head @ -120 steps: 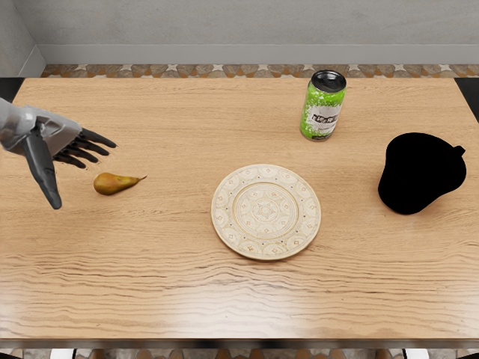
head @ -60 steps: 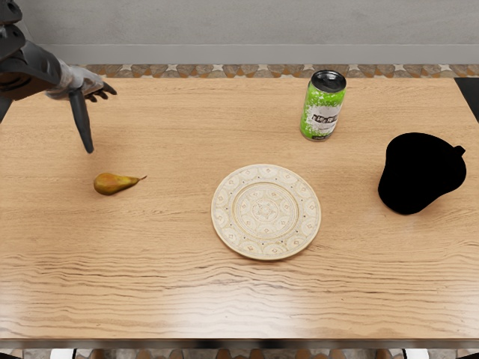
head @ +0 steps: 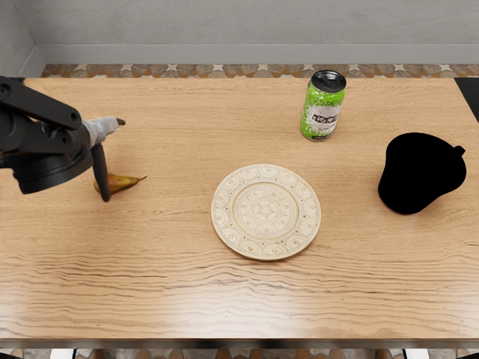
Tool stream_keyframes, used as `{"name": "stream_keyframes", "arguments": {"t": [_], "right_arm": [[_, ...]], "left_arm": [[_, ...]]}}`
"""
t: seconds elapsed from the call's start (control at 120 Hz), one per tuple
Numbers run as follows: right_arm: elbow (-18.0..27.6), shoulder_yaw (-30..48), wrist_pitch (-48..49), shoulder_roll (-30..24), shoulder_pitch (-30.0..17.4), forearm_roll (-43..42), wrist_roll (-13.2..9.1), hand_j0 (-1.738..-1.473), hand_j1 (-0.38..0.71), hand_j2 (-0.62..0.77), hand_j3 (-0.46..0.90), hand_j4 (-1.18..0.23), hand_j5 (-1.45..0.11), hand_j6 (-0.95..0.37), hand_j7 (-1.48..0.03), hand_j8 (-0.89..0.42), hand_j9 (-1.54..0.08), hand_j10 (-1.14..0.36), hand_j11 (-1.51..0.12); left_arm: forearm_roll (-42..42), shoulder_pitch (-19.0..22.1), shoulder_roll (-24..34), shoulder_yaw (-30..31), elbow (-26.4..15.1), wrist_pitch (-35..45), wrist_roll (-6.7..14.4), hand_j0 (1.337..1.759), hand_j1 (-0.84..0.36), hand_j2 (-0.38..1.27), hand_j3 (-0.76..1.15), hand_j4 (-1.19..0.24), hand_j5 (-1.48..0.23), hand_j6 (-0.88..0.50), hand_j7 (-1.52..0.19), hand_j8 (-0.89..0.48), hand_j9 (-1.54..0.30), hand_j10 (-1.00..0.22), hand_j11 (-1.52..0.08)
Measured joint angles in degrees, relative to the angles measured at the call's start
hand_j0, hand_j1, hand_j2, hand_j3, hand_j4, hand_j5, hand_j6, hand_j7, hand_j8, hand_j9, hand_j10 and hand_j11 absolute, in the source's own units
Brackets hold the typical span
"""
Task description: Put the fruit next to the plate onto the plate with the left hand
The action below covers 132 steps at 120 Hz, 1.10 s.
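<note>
1. Pear (head: 122, 182) lies on its side on the desk (head: 187, 299), well left of the plate (head: 266, 212), which is bare.
2. Left robot hand (head: 100, 143), up by the far left corner half a second ago, has dropped over the pear. It is spread and holds nothing. Its dark thumb hangs across the pear's fat end, but I cannot tell whether it touches.
3. The reach looks nearly done, and closing on the fruit is the likely next step.
4. Farther off, the black shape (head: 419, 173) and green can (head: 323, 105) have not moved.
</note>
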Motion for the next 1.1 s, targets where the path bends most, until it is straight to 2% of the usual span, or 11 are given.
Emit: {"name": "stream_keyframes", "arguments": {"t": [0.167, 0.283, 0.35, 0.808, 1.1], "right_arm": [[0.0, 0.0, 0.0, 0.0, 0.0, -0.01, -0.01, -1.658, -0.34, 0.0, 0.0, -0.01, -0.01, -0.01, -0.01, -0.01, -0.01, -0.01, -0.01], [0.0, 0.0, 0.0, 0.0, 0.0, -0.02, -0.01, -1.658, -0.34, 0.0, 0.0, -0.01, -0.01, -0.01, -0.01, -0.01, -0.01, -0.01, -0.01], [0.0, 0.0, 0.0, 0.0, 0.0, -0.03, 0.0, -1.658, -0.34, 0.0, 0.0, -0.01, -0.01, -0.01, -0.01, -0.01, -0.01, -0.01, -0.01], [0.0, 0.0, 0.0, 0.0, 0.0, -0.03, 0.01, -1.658, -0.34, 0.0, 0.0, -0.01, -0.01, -0.01, -0.01, -0.01, -0.01, -0.01, -0.01], [0.0, 0.0, 0.0, 0.0, 0.0, -0.01, 0.0, -1.658, -0.34, 0.0, 0.0, -0.01, -0.01, -0.01, -0.01, -0.01, -0.01, -0.01, -0.01]], "left_arm": [[-1.66, 2.88, -1.79, 0.14, 0.01, 0.84, -0.2, 1.658, 0.34, 0.0, 0.0, 0.0, -0.01, 0.0, -0.01, 0.0, -0.01, 0.0, -0.01], [-2.56, 3.38, -1.87, 0.26, 0.7, 0.98, -0.33, 1.658, 0.34, 0.0, 0.0, -0.01, -0.01, -0.01, -0.01, -0.01, -0.01, -0.01, -0.01], [-3.11, 5.65, -3.39, 0.3, 2.07, 1.01, -0.36, 1.658, 0.34, 0.0, 0.0, -0.01, -0.01, -0.01, -0.01, -0.01, -0.01, -0.01, -0.01], [-5.54, 9.12, -3.63, 0.76, 9.2, 3.13, -0.39, 1.658, 0.15, 0.03, 0.0, -0.17, -0.22, -0.17, -0.22, -0.17, -0.22, -0.17, -0.22], [-5.69, 11.01, -5.11, 0.79, 10.44, 3.65, -0.39, 1.658, 0.09, 0.04, 0.0, -0.22, -0.28, -0.22, -0.28, -0.22, -0.28, -0.22, -0.28]]}}
